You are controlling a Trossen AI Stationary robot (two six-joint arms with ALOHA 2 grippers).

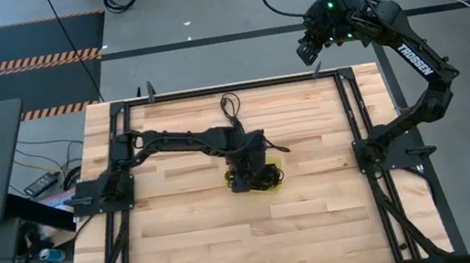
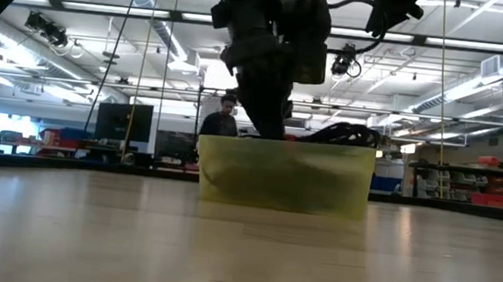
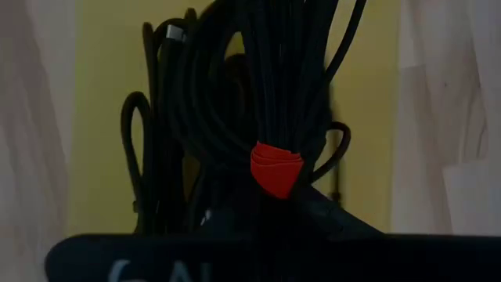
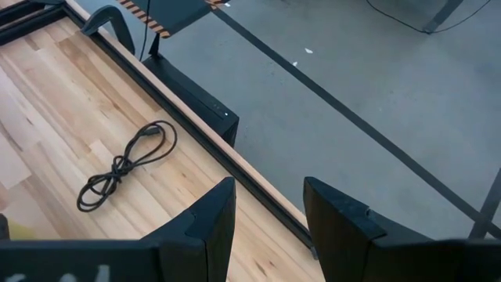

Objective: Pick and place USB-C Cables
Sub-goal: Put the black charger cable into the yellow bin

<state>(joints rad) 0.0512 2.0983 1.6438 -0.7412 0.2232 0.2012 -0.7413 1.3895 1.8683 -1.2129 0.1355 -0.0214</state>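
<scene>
A yellow see-through bin (image 1: 272,182) (image 2: 285,174) stands at the table's middle, with black USB-C cables (image 2: 345,131) piled in it and showing above its rim. My left gripper (image 1: 242,180) reaches down into the bin and is shut on a bundle of black USB-C cable (image 3: 266,94) bound by a red tie (image 3: 275,168). One loose coiled USB-C cable (image 1: 230,106) (image 4: 125,164) lies flat on the wood near the far edge. My right gripper (image 1: 311,47) (image 4: 270,227) hangs open, high beyond the table's far right corner, with nothing between its fingers. My left gripper holds the tied cable bundle at the end just past its red tie (image 3: 286,192), coming from above and slanting down into the bin. The dark fingers and the bundle itself hide the exact place of contact. The strands run away from the fingers over the bin's yellow floor (image 3: 102,70).
Black frame rails (image 1: 347,106) run along the table's sides and far edge (image 4: 196,102). Bare wood (image 1: 232,242) lies all around the bin. In the low view a person (image 2: 221,120) stands in the room behind the table.
</scene>
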